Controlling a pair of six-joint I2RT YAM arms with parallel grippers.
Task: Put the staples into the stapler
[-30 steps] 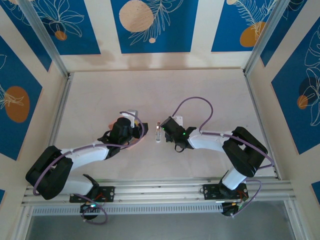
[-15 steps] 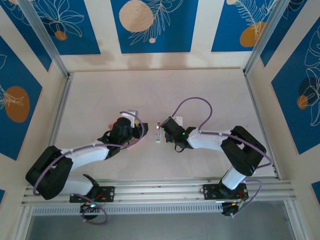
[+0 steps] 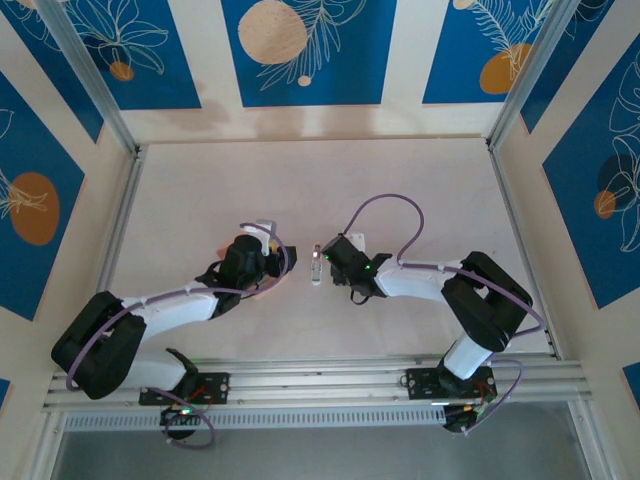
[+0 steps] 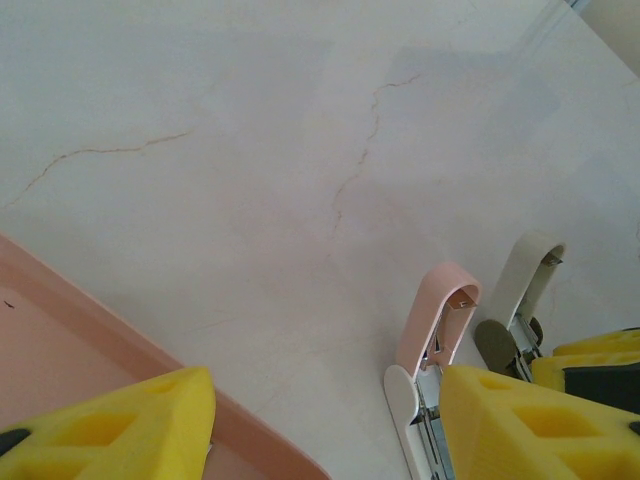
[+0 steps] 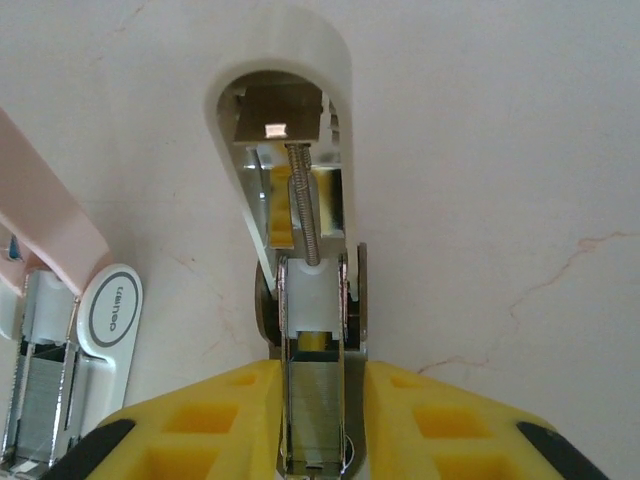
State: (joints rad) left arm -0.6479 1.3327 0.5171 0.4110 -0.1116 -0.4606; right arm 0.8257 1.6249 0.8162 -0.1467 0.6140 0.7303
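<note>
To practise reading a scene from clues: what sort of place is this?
Probably a robot test cell, not an office: a pale marble-look table fenced by grey aluminium rails, blue flower-printed wall panels around it, and two white-and-black jointed arms bolted at its near edge.

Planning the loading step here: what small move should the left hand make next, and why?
Probably dip the open left hand toward the pink tray just under it for a pickup. The white stapler is hinged open, its spring and channel exposed, and the right hand clasps its sides, so it seems ready to be filled.
</note>
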